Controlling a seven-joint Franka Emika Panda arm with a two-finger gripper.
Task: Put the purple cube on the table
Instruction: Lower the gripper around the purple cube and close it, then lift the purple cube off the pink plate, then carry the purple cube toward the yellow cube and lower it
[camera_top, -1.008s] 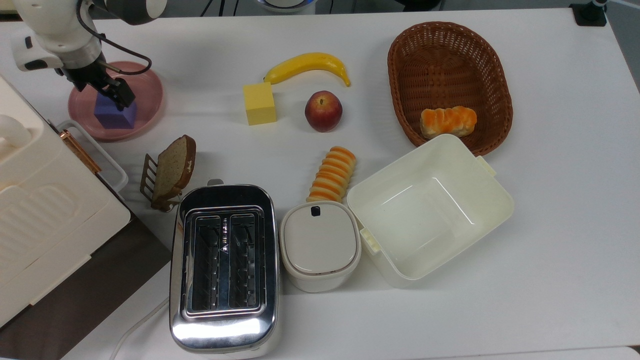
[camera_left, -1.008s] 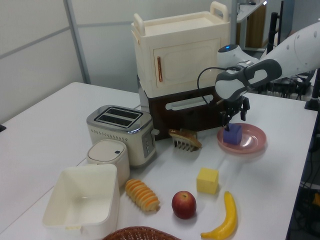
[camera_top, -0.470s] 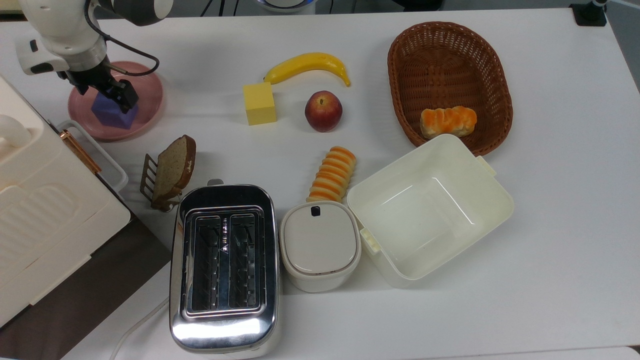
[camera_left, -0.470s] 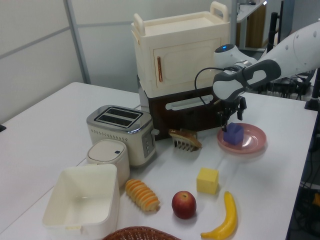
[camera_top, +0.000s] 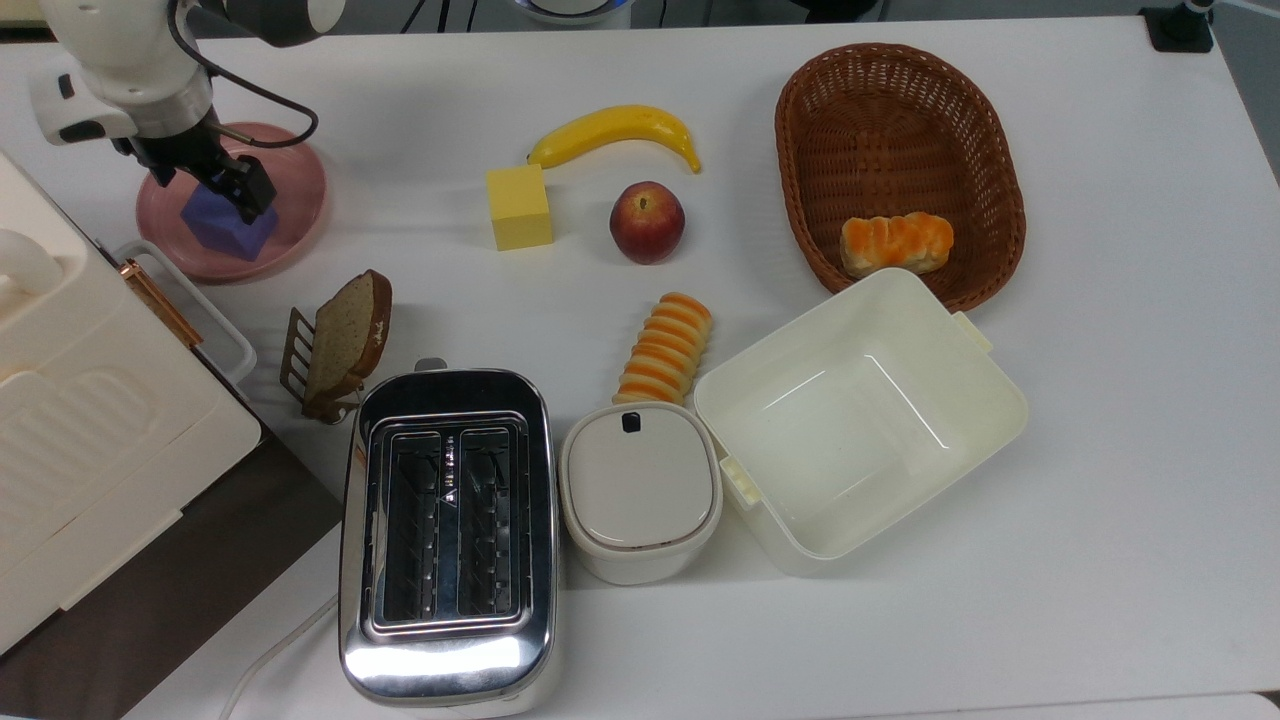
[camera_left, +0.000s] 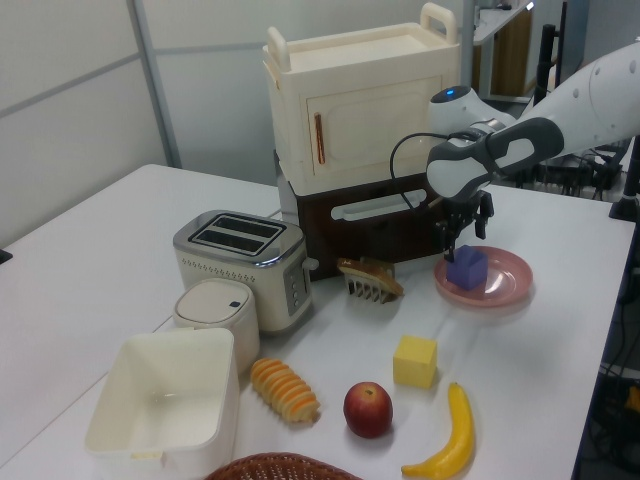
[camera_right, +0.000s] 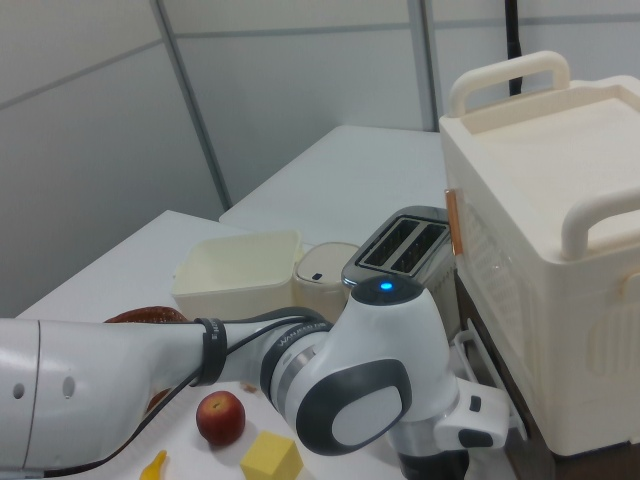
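The purple cube (camera_top: 216, 228) is over the round pink plate (camera_top: 296, 190) at the top view's far left, turned at an angle. My gripper (camera_top: 205, 185) comes down on it from above, one dark finger on each side of the cube's upper part, still open. In the left view the purple cube (camera_left: 466, 270) sits low over the pink plate (camera_left: 508, 280), under the gripper (camera_left: 463, 228); whether it still touches the plate I cannot tell. The white table (camera_top: 1100, 400) spreads around the plate.
A pale yellow block (camera_top: 519, 207), a banana (camera_top: 615, 128) and an apple (camera_top: 647, 221) lie to the top view's right of the plate. A bread slice in a rack (camera_top: 340, 345), a toaster (camera_top: 447, 530) and a cream cabinet (camera_top: 70, 400) stand nearby. A wicker basket (camera_top: 990, 130) and a white tub (camera_top: 990, 420) are further right.
The gripper's fingers are still open around the cube. The cube has turned a little.
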